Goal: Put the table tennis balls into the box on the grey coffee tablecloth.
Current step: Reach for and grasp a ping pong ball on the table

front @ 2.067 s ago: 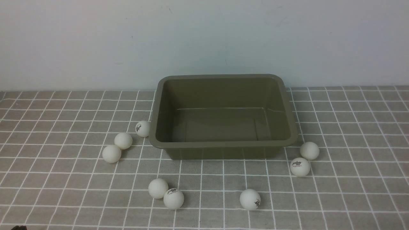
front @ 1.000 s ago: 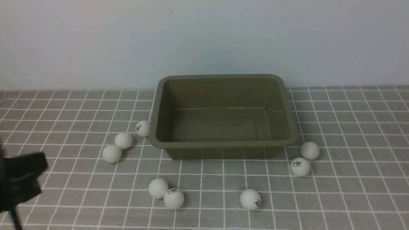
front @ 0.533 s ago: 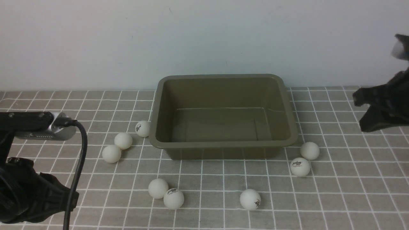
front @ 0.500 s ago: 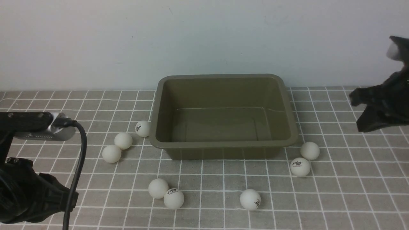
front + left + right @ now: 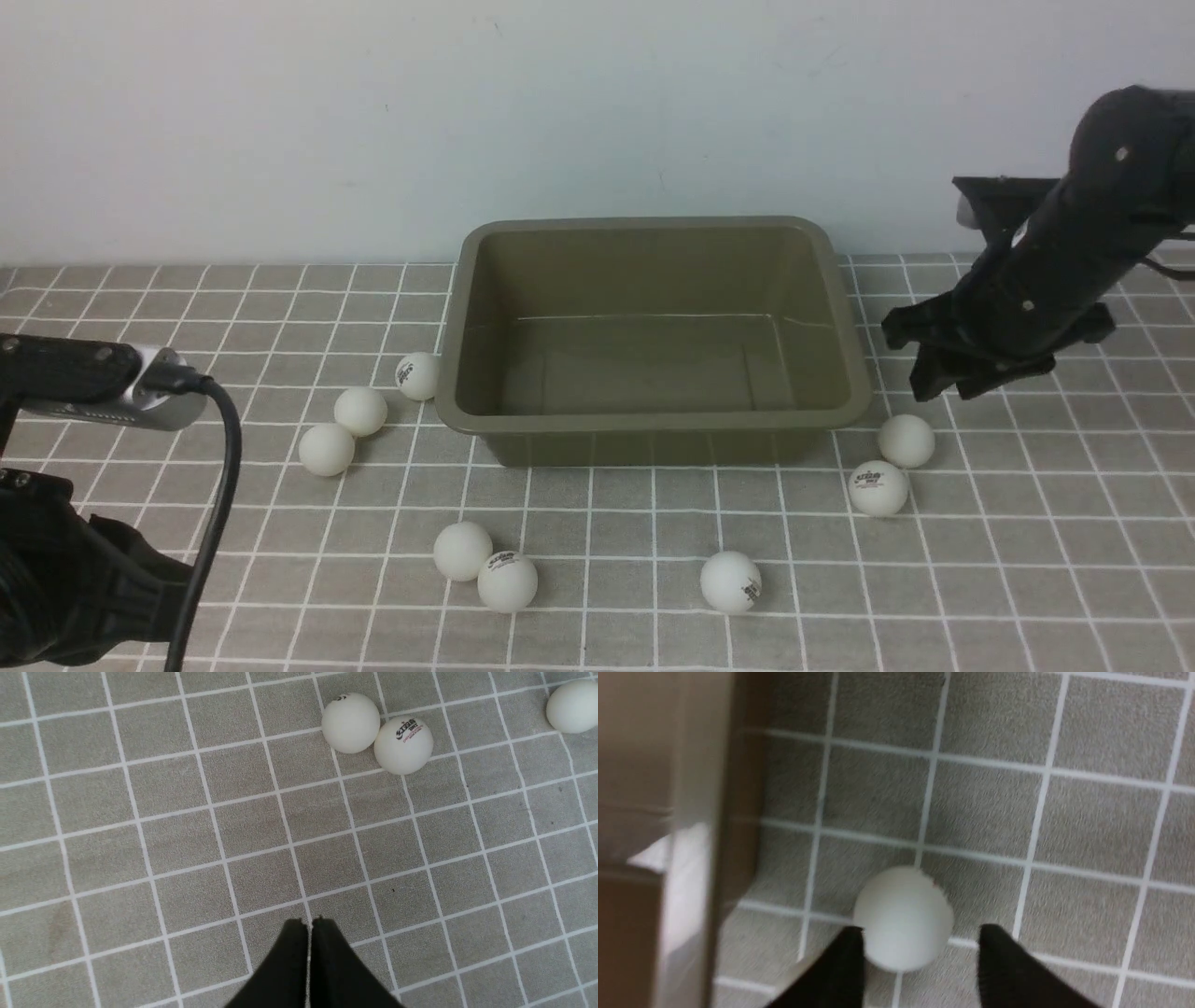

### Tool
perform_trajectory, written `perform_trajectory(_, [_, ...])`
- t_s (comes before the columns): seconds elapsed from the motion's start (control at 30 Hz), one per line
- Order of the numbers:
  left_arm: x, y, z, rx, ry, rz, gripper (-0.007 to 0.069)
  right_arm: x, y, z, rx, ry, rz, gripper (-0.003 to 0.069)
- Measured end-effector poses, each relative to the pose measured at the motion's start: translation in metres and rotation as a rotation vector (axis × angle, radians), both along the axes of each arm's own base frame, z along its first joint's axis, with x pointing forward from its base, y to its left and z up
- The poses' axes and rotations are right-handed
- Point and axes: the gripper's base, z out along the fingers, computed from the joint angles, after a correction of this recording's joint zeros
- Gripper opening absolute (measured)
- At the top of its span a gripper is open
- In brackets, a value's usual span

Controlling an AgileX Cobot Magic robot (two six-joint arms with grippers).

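Observation:
The olive-green box [image 5: 653, 422] stands empty at the middle back of the grey coffee tablecloth [image 5: 1027, 569]. Several table tennis balls lie around it: three on the left [image 5: 360, 411], a touching pair in front [image 5: 507, 581], a single one [image 5: 731, 581], and two at the right [image 5: 877, 487]. My right gripper [image 5: 943, 387] hovers just above the farther right ball [image 5: 906, 441]. In the right wrist view it [image 5: 920, 931] is open, with that ball [image 5: 903, 917] lying between its tips beside the box wall [image 5: 696, 788]. My left gripper [image 5: 309, 921] is shut and empty, short of the front pair [image 5: 403, 745].
A pale wall runs right behind the box. My left arm [image 5: 65, 579] with its camera and cable fills the front left corner. In the left wrist view another ball [image 5: 572, 705] lies off to one side of the pair.
My right arm has swung in from the right edge and down beside the box, over the right-hand ball, and its jaws have opened. My left arm has shifted slightly left and down.

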Motion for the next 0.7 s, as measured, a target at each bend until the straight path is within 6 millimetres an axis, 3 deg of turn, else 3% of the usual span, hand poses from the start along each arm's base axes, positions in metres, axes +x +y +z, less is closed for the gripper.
perform_trajectory(0.13, [0.0,0.0,0.0,0.001,0.0,0.0,-0.0005,0.01,0.001,-0.019,-0.007,0.036,-0.021,0.0446])
perform_trajectory(0.23, [0.0,0.0,0.0,0.002,0.0,0.0,-0.0005,0.012,0.001,-0.032,-0.005,0.069,-0.046,0.0487])
perform_trajectory(0.63, [0.0,0.0,0.0,0.004,0.0,-0.001,-0.0005,0.015,0.002,-0.056,0.006,0.134,-0.11,0.0503])
perform_trajectory(0.7, [0.0,0.0,0.0,0.004,0.001,-0.001,-0.0005,0.016,0.002,-0.056,0.0,0.13,-0.105,0.0468])
